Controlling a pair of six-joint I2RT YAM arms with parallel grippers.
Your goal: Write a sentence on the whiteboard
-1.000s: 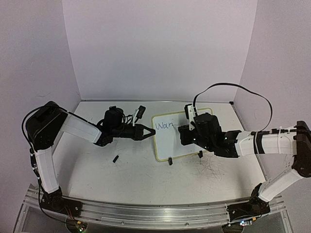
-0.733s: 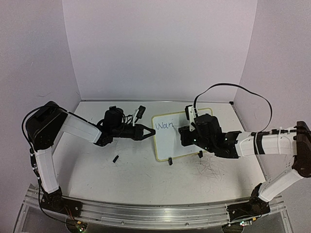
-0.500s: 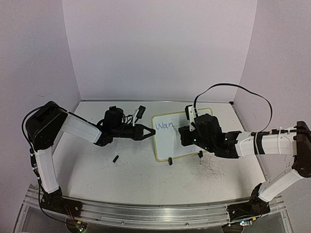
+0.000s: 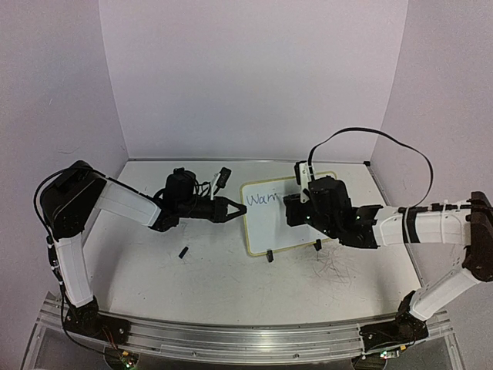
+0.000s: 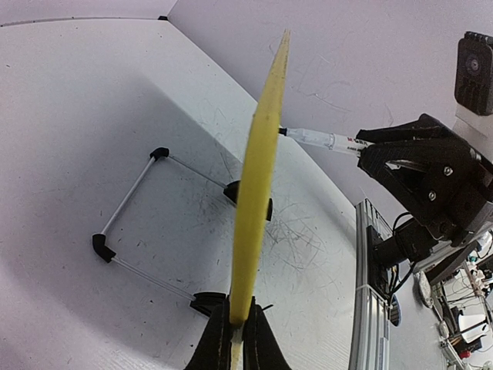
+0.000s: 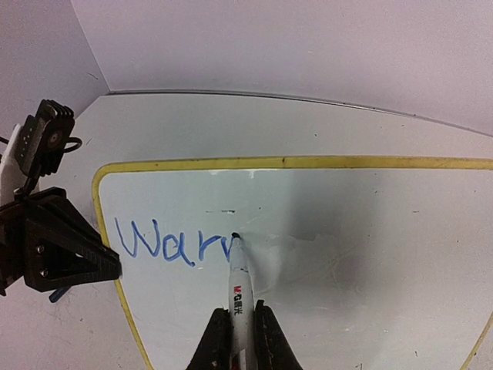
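Lilac walls (image 4: 254, 77) around a scuffed grey tabletop (image 4: 208, 285).

Top view: whiteboard (image 4: 269, 230) at mid-table, a little right of centre, with two black clips (image 4: 270, 257) on its near long edge. Left gripper (image 4: 236, 210) reaching in from the left, fingers pressed together on the board's left edge. Right gripper (image 4: 293, 206) over the board's right half, pinching the marker (image 6: 237, 289), which is hard to make out from up here. Sentence (image 4: 260, 200) near the board's far edge, only a start reading roughly "Warn". Small black piece (image 4: 184, 252) loose on the tabletop, near-left of the board, well apart from both grippers.

Left wrist view: board seen edge-on, yellow frame nipped between the two fingers at the bottom of the picture. Thin wire stand (image 5: 131, 204) with black corners on the tabletop left of the frame. Marker sticking out of the right gripper on the far side, tip hidden behind the frame.

Right wrist view: marker clamped between both fingers, tip touching the white surface right at the end of the blue writing. Left gripper at the board's left rim, just left of the "W".
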